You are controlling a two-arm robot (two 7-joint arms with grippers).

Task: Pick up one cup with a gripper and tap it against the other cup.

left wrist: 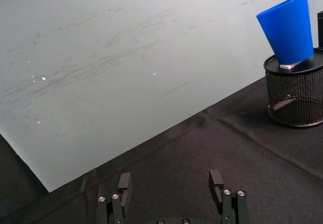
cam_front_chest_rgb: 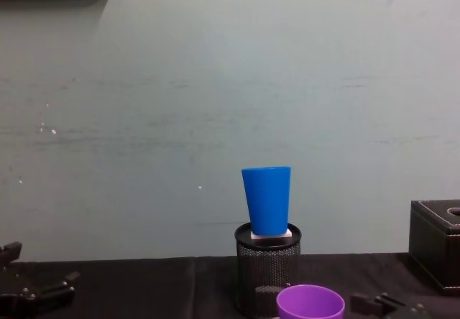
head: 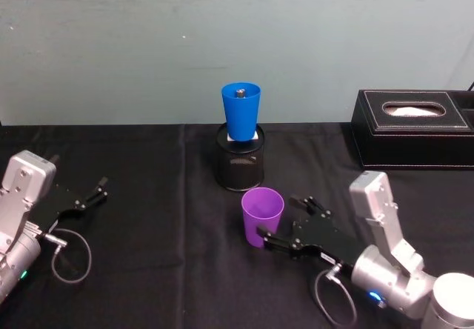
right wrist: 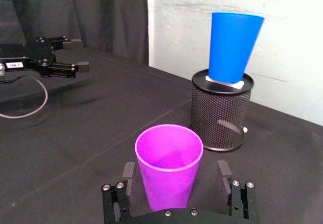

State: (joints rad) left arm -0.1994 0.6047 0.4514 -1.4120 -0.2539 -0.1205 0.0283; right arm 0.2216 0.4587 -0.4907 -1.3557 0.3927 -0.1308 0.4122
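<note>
Tabletop scene with two tumblers on a black cloth [head: 148, 270] before a pale wall. The purple cup [head: 262, 214] stands upright on the cloth, mouth up, just in front of a black wire-mesh pen holder [head: 240, 162] and well below the rim of the second tumbler. The blue cup [head: 241, 110] stands upright on a pale block set on the upturned base of the pen holder, so that it is raised above the table; in the chest view it [cam_front_chest_rgb: 267, 199] rises directly over the holder [cam_front_chest_rgb: 262, 276], with the purple cup [cam_front_chest_rgb: 310, 303] lower and nearer. The right gripper [head: 280, 216] lies low over the cloth with the purple cup between its fingers. The right wrist view shows this gripper [right wrist: 176, 171] with its fingers [right wrist: 128, 172] spread apart, a narrow gap remaining on each side of the purple cup [right wrist: 169, 166], so the cup is bracketed but not clamped. The left gripper [head: 100, 188] sits at the robot's left, well apart from both cups; its own wrist view [left wrist: 170, 181] shows the fingers [left wrist: 124, 181] apart with nothing between them. A black tissue box [head: 413, 127] stands at the robot's right, near the wall.
</note>
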